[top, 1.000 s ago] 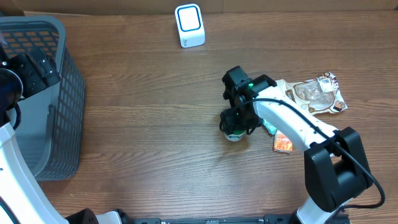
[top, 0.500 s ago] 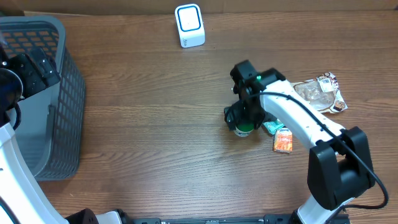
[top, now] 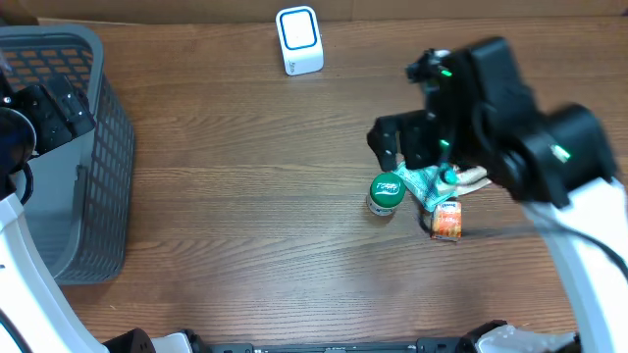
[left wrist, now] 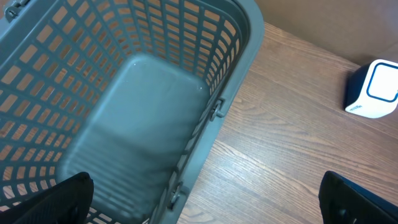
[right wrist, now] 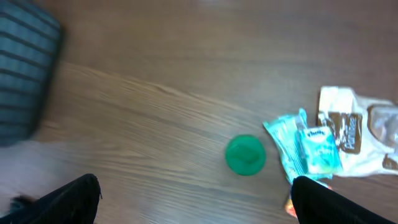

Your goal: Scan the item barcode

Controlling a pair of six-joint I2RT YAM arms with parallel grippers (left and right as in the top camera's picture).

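Jar (top: 386,193), green lid up, stands on the table well right of the scanner (top: 299,40), robot-side. Probably light, rigid, slick: grip across the body under the lid. Right gripper (right wrist: 193,186) wide, empty, raised above jar; left gripper (left wrist: 205,193) wide, empty, far left of scanner

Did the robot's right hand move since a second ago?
Yes. The right gripper was down over the green jar; now it has lifted off it, open, straight up.
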